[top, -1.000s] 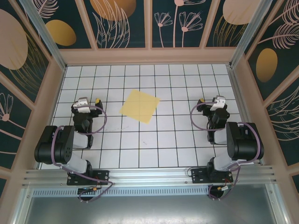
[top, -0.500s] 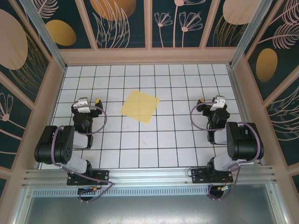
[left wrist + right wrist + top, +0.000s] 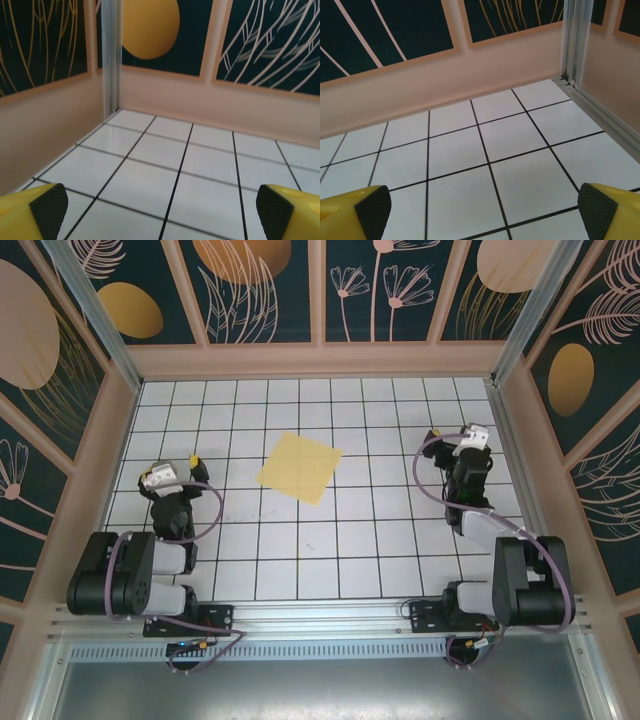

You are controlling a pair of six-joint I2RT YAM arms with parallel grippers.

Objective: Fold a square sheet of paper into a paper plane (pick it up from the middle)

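Observation:
The square sheet of paper (image 3: 300, 467) is pale yellow and lies flat and unfolded on the white grid table, turned a little like a diamond, slightly left of centre. The paper plane is out of view. My left gripper (image 3: 174, 464) hovers about two tiles left of the sheet, open and empty. In the left wrist view its yellow fingers (image 3: 49, 209) stand wide apart over bare tiles. My right gripper (image 3: 457, 432) is open several tiles right of the sheet, and its black pads (image 3: 596, 210) frame bare tiles near the back right corner.
Peach walls with dark floral panels close the table (image 3: 340, 540) on three sides. An aluminium corner post (image 3: 111, 55) stands ahead of the left gripper, another post (image 3: 575, 37) ahead of the right. Both arm bases sit on the near rail (image 3: 320, 615).
The left arm has drawn back, taking its gripper left and nearer. The right arm has stretched out, carrying its gripper toward the back wall. The sheet has not moved.

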